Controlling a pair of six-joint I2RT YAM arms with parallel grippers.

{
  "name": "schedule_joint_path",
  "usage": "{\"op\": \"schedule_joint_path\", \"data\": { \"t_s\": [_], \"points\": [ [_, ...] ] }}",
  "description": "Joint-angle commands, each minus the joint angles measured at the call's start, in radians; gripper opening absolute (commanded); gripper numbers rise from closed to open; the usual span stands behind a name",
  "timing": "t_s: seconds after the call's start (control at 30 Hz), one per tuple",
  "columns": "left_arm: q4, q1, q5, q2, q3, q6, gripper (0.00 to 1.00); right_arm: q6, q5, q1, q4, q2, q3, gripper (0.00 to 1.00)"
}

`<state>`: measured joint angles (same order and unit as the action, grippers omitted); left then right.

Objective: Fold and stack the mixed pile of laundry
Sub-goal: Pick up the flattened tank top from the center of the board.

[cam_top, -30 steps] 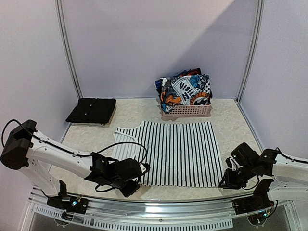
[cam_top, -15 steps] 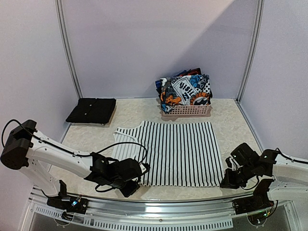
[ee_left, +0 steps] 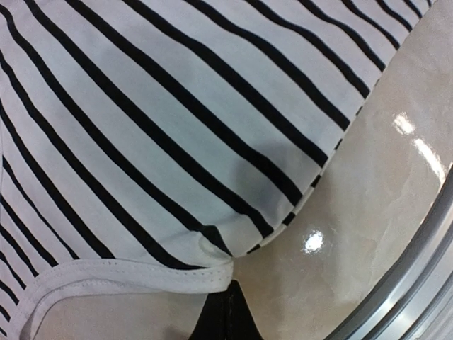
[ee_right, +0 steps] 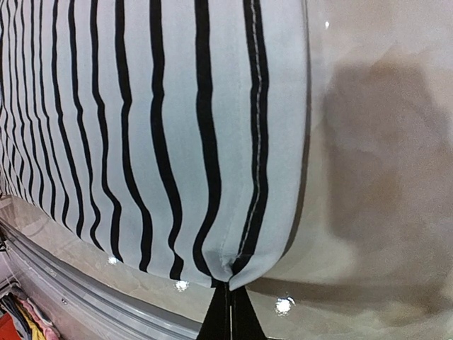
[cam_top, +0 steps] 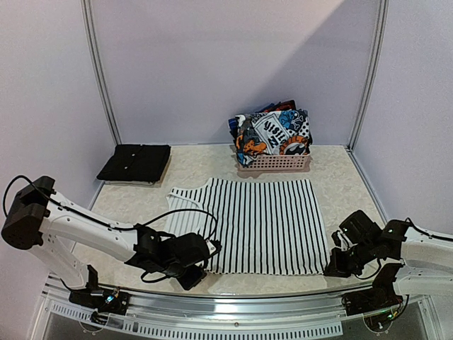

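Pale marbled bench (cam_top: 340, 177) inside lilac walls (cam_top: 212, 71). Spread flat at mid-bench: striped top (cam_top: 262, 223), white with thin black stripes, a loop of strap at its far-left corner.

Beyond the top's far edge, apart from it: pink basket (cam_top: 276, 163), heaped with print garment (cam_top: 272, 134) in blue, orange, white and black, dark cloth tucked behind.

Far-left of the top, well apart: folded black garment (cam_top: 134, 163), lying flat.

At the top's near-left corner: left end effector (cam_top: 205, 258), fingers fully together, pinching the white-bound edge. From the left wrist, dark tips meeting right at that stitched binding, stripes running away diagonally.

At the top's near-right corner: right end effector (cam_top: 331, 268), likewise closed tight on cloth. From the right wrist, fabric puckered into the tips, stripes drawn together toward the pinch, side seam just beside it.

Rest of the top flat on the bench. Gripped corners low; touching the surface or just off it, cannot tell.

Nearer than the top: curved metal rail (cam_top: 226, 297) along the bench edge.
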<state>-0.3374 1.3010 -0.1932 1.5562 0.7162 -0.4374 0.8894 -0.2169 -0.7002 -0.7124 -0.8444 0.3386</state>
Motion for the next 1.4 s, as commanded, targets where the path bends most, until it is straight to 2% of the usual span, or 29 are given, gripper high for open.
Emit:
{"op": "schedule_joint_path", "data": {
  "t_s": [0.0, 0.87, 1.37],
  "points": [
    [-0.006, 0.015, 0.001, 0.030, 0.015, -0.004, 0.00, 0.004, 0.030, -0.007, -0.007, 0.016, 0.014, 0.00],
    [-0.082, 0.014, -0.041, 0.011, 0.067, -0.019, 0.00, 0.013, 0.078, -0.007, -0.034, 0.042, 0.057, 0.00],
    [-0.157, 0.014, -0.074, -0.064, 0.060, -0.056, 0.00, 0.013, 0.080, -0.008, -0.039, 0.073, 0.072, 0.00]
  ]
}}
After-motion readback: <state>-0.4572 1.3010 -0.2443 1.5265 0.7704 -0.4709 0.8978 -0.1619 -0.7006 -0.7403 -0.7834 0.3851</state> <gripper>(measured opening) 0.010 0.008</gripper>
